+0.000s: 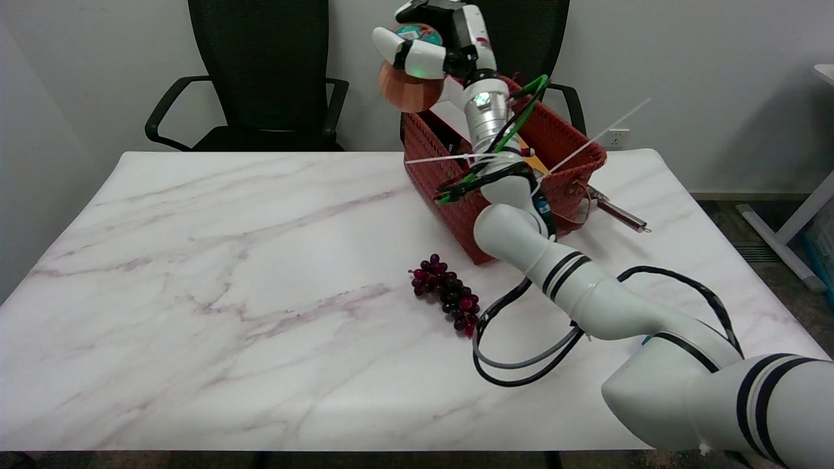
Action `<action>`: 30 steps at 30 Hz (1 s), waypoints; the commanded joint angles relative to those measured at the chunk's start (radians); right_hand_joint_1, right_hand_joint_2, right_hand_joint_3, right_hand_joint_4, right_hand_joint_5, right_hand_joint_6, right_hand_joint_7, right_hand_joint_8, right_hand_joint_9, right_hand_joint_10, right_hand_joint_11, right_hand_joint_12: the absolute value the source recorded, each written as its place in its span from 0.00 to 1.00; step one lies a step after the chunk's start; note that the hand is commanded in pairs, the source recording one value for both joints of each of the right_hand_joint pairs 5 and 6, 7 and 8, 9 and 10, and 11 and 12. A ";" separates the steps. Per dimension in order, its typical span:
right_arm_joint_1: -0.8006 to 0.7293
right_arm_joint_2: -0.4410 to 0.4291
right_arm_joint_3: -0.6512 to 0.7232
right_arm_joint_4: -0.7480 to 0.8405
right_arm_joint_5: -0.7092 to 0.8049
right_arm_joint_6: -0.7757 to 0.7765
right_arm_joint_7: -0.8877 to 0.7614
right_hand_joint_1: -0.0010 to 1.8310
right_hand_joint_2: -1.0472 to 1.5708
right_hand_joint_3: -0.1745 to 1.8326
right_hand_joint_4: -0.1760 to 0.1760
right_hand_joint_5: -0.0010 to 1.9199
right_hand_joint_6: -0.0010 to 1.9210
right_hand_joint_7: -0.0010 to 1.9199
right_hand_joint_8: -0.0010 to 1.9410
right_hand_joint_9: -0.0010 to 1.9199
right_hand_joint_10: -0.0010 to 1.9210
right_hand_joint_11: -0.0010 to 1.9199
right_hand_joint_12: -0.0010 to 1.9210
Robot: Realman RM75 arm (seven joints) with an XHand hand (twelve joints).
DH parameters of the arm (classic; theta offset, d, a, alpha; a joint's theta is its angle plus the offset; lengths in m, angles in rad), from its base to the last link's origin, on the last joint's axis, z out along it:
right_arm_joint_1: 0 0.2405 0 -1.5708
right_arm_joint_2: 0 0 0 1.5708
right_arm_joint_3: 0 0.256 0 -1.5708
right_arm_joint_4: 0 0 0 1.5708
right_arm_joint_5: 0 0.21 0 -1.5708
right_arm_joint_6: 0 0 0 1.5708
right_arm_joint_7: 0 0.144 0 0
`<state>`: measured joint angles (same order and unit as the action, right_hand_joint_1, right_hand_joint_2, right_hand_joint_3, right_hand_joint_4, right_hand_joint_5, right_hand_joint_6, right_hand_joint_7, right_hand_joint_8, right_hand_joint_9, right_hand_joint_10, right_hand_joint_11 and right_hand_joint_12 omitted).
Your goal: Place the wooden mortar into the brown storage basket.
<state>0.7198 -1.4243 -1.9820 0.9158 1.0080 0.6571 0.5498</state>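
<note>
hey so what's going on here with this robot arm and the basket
The robot's right hand is holding a wooden mortar up in the air, near the far left corner of the brown storage basket. The mortar is not in the basket yet. The basket sits at the back of the marble table and the arm hides most of its inside. A bunch of dark grapes lies on the table in front of the basket, untouched.

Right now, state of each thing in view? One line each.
right hand: holds the wooden mortar, raised above the basket's left rim
wooden mortar: in the air, held, not in the basket
brown storage basket: upright on the table, contents mostly hidden by the arm
grapes: lying on the table, apart from the basket
table: bears basket and grapes
</note>
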 commanded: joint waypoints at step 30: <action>0.117 0.147 0.117 -0.342 0.015 -0.181 -0.348 0.75 0.82 0.71 0.50 0.62 0.62 0.77 0.76 0.71 0.71 0.59 0.59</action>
<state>0.8528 -1.3249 -1.8797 0.5788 1.0195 0.5354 0.4001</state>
